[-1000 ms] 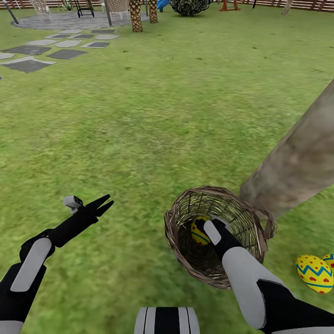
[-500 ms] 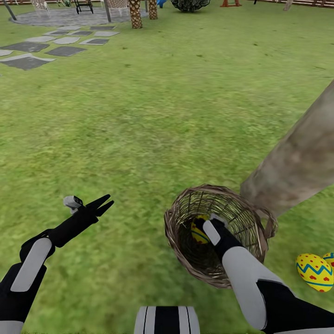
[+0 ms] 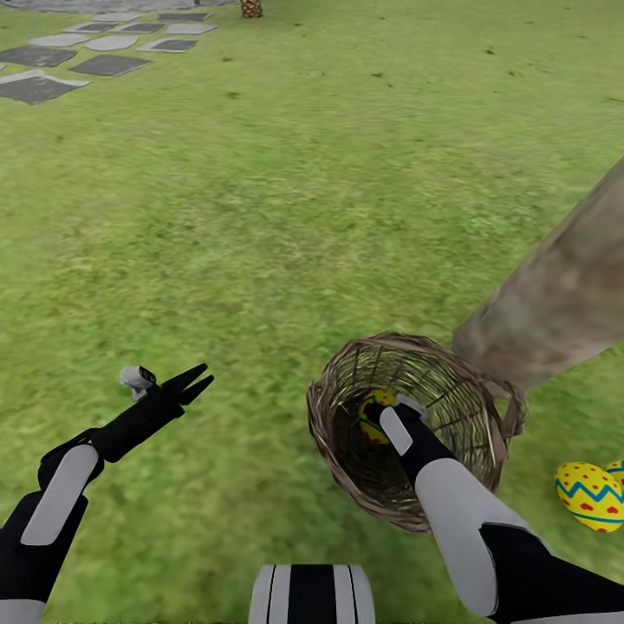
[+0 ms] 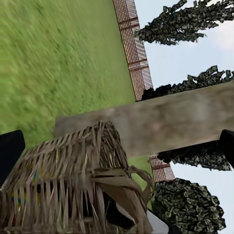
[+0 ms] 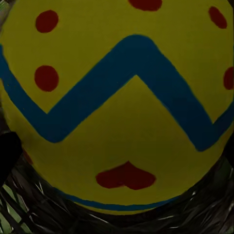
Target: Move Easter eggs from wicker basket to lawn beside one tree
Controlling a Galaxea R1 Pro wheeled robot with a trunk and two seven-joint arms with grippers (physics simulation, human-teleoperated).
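Since the earlier frame: head camera tilted downward, so the stepping stones (image 3: 52, 65) sit nearer the top edge; arms, basket and eggs hold their places on the grass.

Right tool (image 3: 379, 409): reaches down inside the wicker basket (image 3: 407, 425), at the egg in the basket (image 3: 374, 407). Head view hides the fingertips behind the egg and wrist; whether they are clamped or apart, cannot tell. Right wrist view gives what the head view lacks: that egg (image 5: 117, 105) up close, yellow, blue zigzag band, red dots and a red heart, dark weave beneath it.

Left tool (image 3: 198, 381): held above the lawn (image 3: 286, 199), well apart from the basket, fingers slightly parted, carrying nothing.

Tree (image 3: 555, 303): pale mottled trunk just beyond the basket, on the far side of the right tool. Left wrist view shows basket (image 4: 73, 180) and trunk (image 4: 161, 119) side-on, with a fence (image 4: 134, 46) and dark foliage behind.

Two eggs on the lawn (image 3: 591, 494): beside the trunk base, outward of the right arm, at the frame edge.
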